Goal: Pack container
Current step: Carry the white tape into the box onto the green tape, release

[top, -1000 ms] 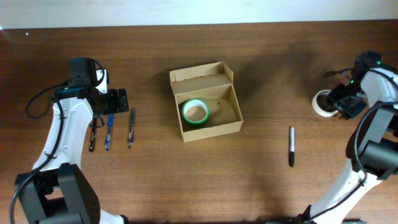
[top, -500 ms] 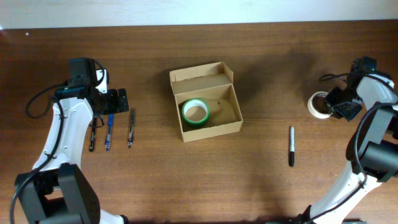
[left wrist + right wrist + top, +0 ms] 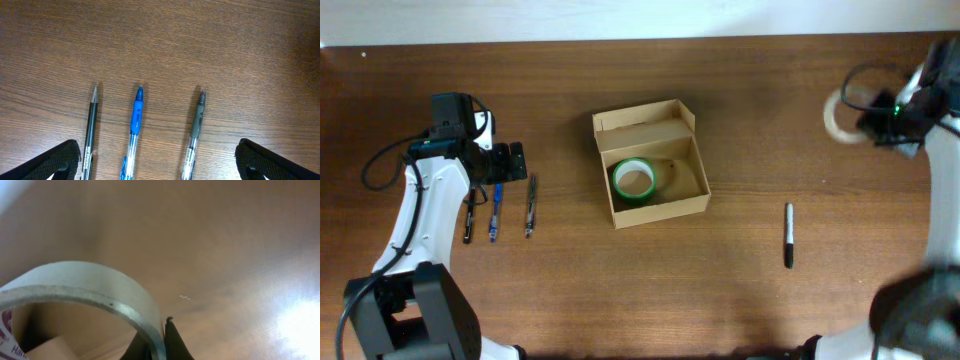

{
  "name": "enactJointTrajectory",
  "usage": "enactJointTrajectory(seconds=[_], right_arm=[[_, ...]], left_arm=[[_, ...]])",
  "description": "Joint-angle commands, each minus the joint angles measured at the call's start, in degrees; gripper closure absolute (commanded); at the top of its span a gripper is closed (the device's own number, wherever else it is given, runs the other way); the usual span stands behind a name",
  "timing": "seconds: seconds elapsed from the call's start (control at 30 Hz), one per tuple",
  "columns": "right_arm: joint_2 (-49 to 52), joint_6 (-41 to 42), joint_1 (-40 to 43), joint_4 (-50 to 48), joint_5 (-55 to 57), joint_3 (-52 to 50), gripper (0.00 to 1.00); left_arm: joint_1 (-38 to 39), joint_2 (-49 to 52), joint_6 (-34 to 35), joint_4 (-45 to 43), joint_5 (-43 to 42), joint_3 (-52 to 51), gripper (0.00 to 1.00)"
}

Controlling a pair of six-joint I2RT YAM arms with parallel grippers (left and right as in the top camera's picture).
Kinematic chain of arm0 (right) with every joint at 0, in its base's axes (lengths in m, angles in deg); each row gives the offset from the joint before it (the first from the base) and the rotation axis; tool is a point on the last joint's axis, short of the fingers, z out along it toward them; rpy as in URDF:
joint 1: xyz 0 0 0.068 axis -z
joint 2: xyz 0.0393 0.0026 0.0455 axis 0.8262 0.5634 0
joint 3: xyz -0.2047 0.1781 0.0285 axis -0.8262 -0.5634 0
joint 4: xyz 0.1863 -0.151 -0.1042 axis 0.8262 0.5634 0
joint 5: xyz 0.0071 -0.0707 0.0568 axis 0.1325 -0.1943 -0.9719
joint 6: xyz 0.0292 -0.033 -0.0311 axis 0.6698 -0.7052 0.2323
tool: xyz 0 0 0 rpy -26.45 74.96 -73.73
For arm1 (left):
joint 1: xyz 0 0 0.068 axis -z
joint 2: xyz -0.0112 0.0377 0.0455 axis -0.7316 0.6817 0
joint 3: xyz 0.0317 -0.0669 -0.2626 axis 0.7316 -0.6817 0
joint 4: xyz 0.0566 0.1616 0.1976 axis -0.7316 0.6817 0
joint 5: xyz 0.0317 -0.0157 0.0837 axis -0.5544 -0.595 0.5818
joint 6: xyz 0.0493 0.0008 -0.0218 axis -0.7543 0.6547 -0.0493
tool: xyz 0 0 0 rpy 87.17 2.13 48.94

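Right fingers (image 3: 171,342) pinch the wall of a white tape roll (image 3: 85,277), held above the surface (image 3: 740,300). Left fingers (image 3: 55,161) spread wide over three pens (image 3: 136,120). Mid-surface, the brown container (image 3: 660,210) sits open, with a green tape roll (image 3: 619,180) inside at its left.
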Motion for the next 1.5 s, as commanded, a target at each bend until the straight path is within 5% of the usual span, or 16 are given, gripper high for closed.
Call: enactJointTrajectory(seconds=[0.0,0.23,0.43,0.97,1.47], right_arm=[[-11.17,-6.97,-10.64,2.95,-3.04,7.23,0.96],[-16.09,-15.54,-35.76,3.93,3.1,9.27,0.96],[-3.87,-24.35,-52.13,5.46,12.24,8.96,0.96],[18.58,-24.24,-52.81,1.33,11.65,8.96,0.96],[26.1,-22.77,-52.81,-3.23,11.1,8.94,0.91]], left_arm=[[-0.2,0.42,-0.68,0.02,0.17,1.03,0.01],[-0.2,0.42,-0.68,0.02,0.17,1.03,0.01],[-0.2,0.42,-0.68,0.0,0.17,1.03,0.01],[-0.2,0.42,-0.68,0.0,0.17,1.03,0.01],[-0.2,0.42,-0.68,0.02,0.17,1.03,0.01]])
